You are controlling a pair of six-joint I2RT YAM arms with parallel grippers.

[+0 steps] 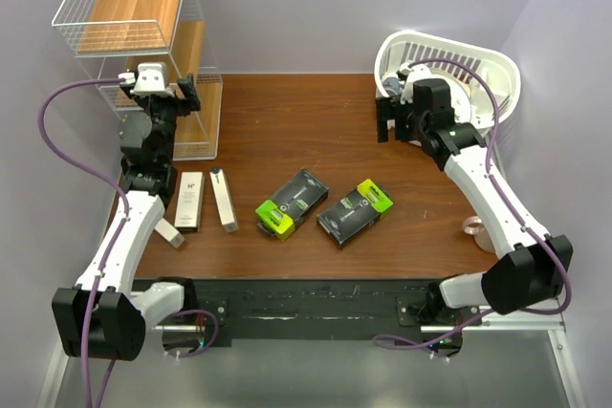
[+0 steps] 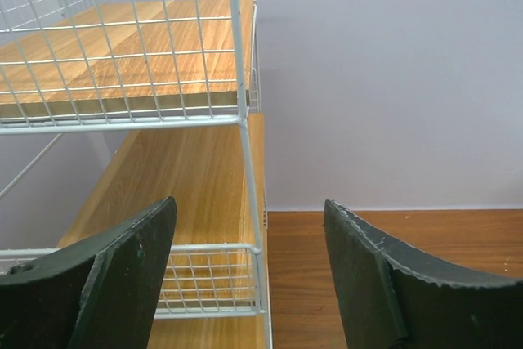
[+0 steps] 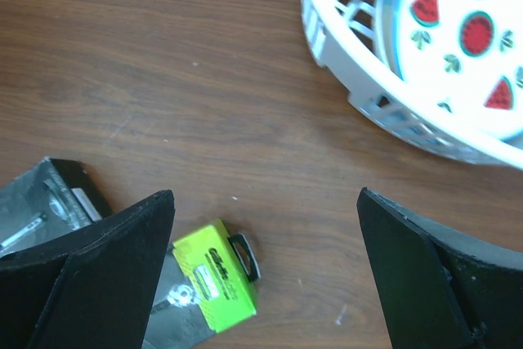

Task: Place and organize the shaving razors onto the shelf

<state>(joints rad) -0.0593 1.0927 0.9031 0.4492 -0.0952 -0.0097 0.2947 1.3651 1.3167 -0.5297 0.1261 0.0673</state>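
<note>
black razor pack [image 1: 292, 202], lime-green end, perhaps windowed

All three views bright, light even and diffuse from above. Black packs [image 1: 293, 203] throw only short soft shadows on the worktop [image 1: 316, 131], with a faint sheen on their plastic. Left tool [image 2: 249, 218] and right tool [image 3: 265, 202] render near-black, little surface detail, edges slightly soft. Shelf [image 2: 163, 63] wires sharp. White plate [image 3: 458, 30] nearly clipped. Top view leans at corners.

Your top view loses part of the shelf's [image 1: 134, 7] lower tiers behind the left arm [image 1: 148, 145]. At the right wrist, a finger [image 3: 90, 275] covers part of one razor pack [image 3: 211, 275]; the basket [image 3: 359, 87] runs off frame.
</note>
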